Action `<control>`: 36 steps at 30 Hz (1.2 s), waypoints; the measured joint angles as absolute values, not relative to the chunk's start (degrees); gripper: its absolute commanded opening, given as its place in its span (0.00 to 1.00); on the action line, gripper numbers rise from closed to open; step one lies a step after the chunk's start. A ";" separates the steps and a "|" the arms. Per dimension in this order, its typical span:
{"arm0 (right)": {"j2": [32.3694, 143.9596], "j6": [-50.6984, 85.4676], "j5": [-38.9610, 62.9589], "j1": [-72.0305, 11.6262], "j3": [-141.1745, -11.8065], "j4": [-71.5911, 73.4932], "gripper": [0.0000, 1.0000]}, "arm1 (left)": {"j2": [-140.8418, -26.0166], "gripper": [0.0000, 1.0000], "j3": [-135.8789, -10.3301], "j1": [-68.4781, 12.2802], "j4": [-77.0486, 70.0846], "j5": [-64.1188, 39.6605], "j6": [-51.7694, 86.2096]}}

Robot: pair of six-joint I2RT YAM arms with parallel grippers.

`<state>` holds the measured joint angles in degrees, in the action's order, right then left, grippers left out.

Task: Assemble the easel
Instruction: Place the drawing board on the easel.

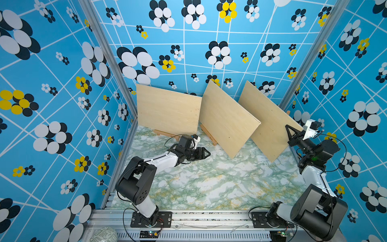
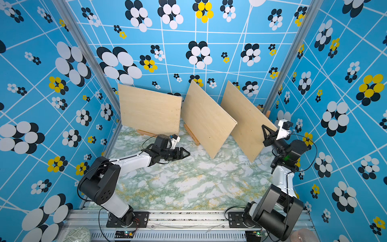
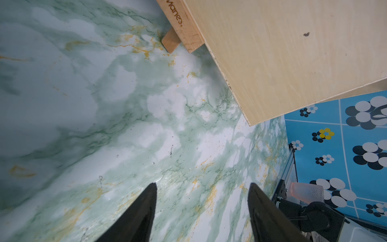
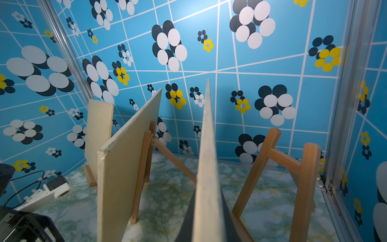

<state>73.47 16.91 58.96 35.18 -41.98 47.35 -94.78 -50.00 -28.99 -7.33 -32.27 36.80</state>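
Three plywood boards (image 1: 168, 109), three wooden easels (image 4: 282, 157).

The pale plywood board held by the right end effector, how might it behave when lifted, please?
The pale plywood board looks thin and straight edge-on, so probably stiff and fairly light. The right end effector pinches only one edge, so it may swing or twist. Its smooth face could slip.

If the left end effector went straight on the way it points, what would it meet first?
Most likely the low corner of the middle wooden board, just ahead of the open left end effector. Its height is hard to judge, so it might touch the marble tabletop first.
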 measured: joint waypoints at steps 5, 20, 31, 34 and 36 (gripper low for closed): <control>79.18 18.98 64.49 35.24 -48.12 49.71 0.00 | -96.23 0.71 -50.02 -28.16 -7.75 -33.82 36.75; 91.77 30.48 71.50 36.71 -53.78 69.73 0.00 | -100.22 0.70 -54.19 -25.12 -7.66 -36.71 35.27; 98.06 34.70 75.40 36.77 -63.81 71.07 0.00 | -101.97 0.70 -56.10 -25.12 -5.85 -36.64 33.78; 98.52 35.40 75.81 36.77 -66.92 72.44 0.00 | -103.31 0.69 -56.36 -25.12 -5.72 -36.67 33.76; 98.54 35.38 75.94 36.80 -67.55 73.21 0.00 | -104.16 0.69 -56.55 -25.12 -5.63 -36.67 33.71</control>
<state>98.54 35.38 75.94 36.80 -67.55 73.21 -104.16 -56.55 -25.12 -5.63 -36.67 33.71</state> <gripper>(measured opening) 0.099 0.696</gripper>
